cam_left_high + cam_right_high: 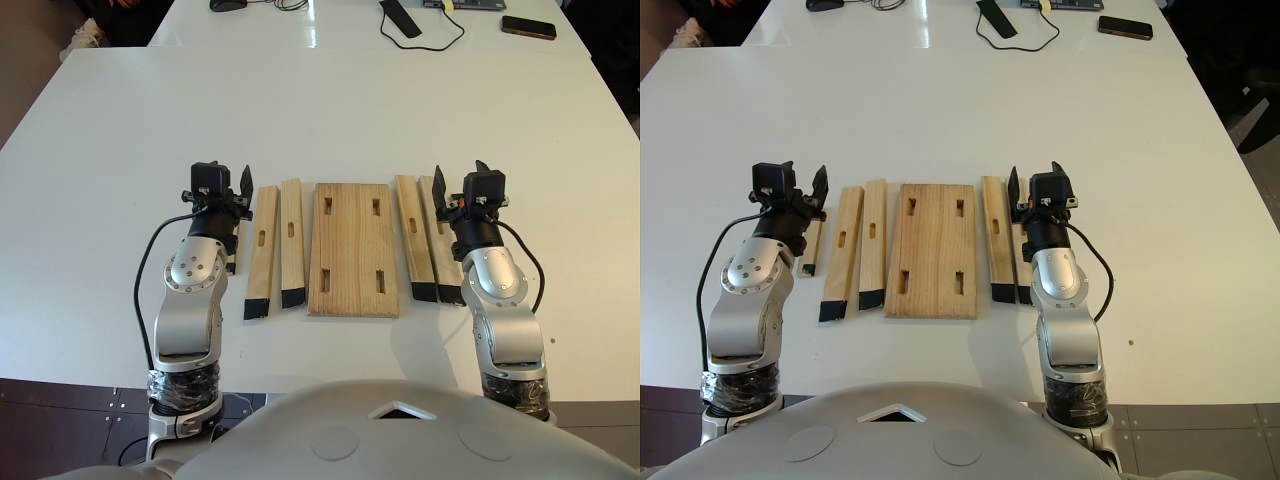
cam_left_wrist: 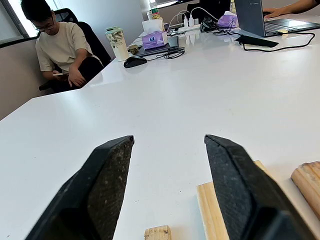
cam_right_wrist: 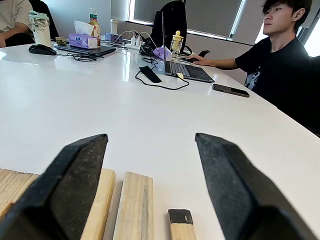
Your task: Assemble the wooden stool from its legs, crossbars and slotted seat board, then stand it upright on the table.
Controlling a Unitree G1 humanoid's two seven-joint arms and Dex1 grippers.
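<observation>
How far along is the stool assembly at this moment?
Done: nothing is joined. The seat board lies flat with its slots empty. The left legs and right legs lie loose beside it. In hand: nothing. The left pincer and right pincer are open over the parts. Left: joining every part, then standing the result upright.

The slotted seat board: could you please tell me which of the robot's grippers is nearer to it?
Right. The right gripper hangs over the outer leg right of the seat board; the left gripper sits beyond both left legs, farther off.
</observation>
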